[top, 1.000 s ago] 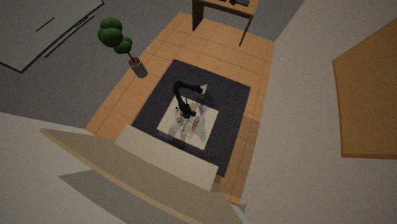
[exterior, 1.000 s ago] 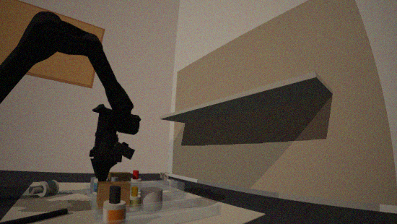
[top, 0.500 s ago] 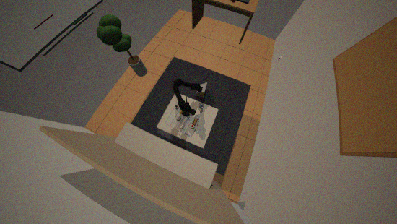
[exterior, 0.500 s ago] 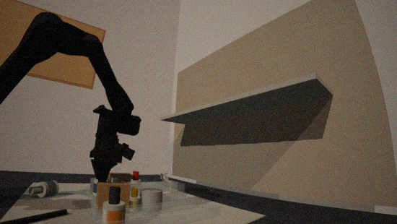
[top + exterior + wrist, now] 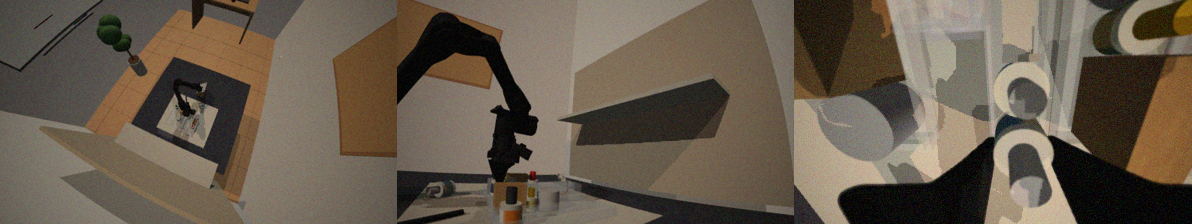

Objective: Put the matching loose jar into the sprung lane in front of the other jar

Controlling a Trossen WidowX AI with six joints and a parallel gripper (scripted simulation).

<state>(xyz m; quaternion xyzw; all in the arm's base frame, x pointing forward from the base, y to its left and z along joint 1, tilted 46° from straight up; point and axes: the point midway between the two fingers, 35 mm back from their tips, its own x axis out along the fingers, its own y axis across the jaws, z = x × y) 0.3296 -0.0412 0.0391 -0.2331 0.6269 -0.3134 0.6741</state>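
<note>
The pale, four-cornered tabletop [image 5: 167, 122] [image 5: 628, 214] [image 5: 809, 150] showed against a dark surround [image 5: 220, 87], with patchy grey shadows across it. In the exterior view, a jar with a bluish band [image 5: 445, 188] lay on its side near the far-left corner, and a black rod [image 5: 437, 217] lay nearer, towards the left edge. Clear-walled lanes [image 5: 585, 207] [image 5: 994, 55] stood inward from the edges, their exact footprint hard to tell.

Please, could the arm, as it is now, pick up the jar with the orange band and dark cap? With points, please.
Probably not right now: the jaws [image 5: 499, 180] are closed on a grey-capped jar [image 5: 1024, 152]. The orange-banded jar [image 5: 512, 216] itself stands upright with nothing visible over its cap.
</note>
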